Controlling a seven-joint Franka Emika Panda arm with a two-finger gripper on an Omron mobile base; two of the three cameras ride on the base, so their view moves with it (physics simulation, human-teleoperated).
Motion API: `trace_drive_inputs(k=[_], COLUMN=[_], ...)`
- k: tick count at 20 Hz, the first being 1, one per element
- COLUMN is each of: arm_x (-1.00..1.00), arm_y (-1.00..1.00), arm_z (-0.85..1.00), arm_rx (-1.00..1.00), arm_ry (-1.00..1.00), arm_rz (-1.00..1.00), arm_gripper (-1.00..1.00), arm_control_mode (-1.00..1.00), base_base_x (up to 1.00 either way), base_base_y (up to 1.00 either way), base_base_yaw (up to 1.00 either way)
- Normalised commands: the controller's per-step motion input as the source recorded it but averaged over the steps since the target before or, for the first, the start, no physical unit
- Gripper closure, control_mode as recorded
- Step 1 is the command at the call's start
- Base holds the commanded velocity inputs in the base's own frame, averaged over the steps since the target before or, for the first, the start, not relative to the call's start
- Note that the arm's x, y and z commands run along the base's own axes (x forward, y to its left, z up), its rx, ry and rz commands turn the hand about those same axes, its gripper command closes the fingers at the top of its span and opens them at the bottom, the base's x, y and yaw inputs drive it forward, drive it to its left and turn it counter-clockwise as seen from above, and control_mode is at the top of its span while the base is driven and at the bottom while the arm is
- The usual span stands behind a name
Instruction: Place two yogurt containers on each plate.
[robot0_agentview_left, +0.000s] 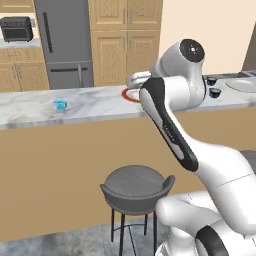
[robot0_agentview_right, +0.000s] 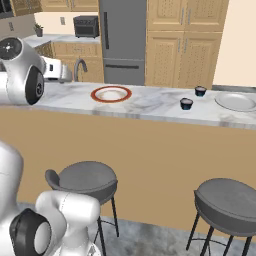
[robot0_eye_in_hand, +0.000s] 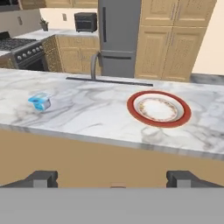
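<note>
The red-rimmed plate (robot0_eye_in_hand: 159, 109) lies flat on the marble bench (robot0_eye_in_hand: 96, 113), empty, in front of the faucet (robot0_eye_in_hand: 93, 65). A pale blue yogurt cup (robot0_eye_in_hand: 40, 102) stands upright well to the plate's left. Two dark yogurt cups (robot0_agentview_right: 186, 103) (robot0_agentview_right: 200, 91) stand upright well to the plate's right, near a grey plate (robot0_agentview_right: 235, 101). The pincer (robot0_eye_in_hand: 113, 178) is spread wide and empty, hanging short of the bench edge, facing the plate.
</note>
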Motion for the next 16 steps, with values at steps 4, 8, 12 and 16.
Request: trace_drive_inputs(k=[4,8,12,16], arm_x=[0.00,0.01,0.00,0.08], arm_y=[1.00,1.00,0.78,0.14], arm_z=[0.32,0.01,-0.07,-0.36], arm_rx=[-0.12,-0.14,-0.07,0.00], arm_ry=[-0.01,0.00,0.01,0.02], arm_rz=[0.00,0.00,0.01,0.00], arm_gripper=[-1.00,-1.00,-1.00,-1.00], arm_control_mode=[-1.00,-1.00,-1.00,-1.00], base_base_x=[0.00,0.00,0.00,0.00], base_base_y=[0.00,0.00,0.00,0.00], base_base_yaw=[0.00,0.00,0.00,0.00])
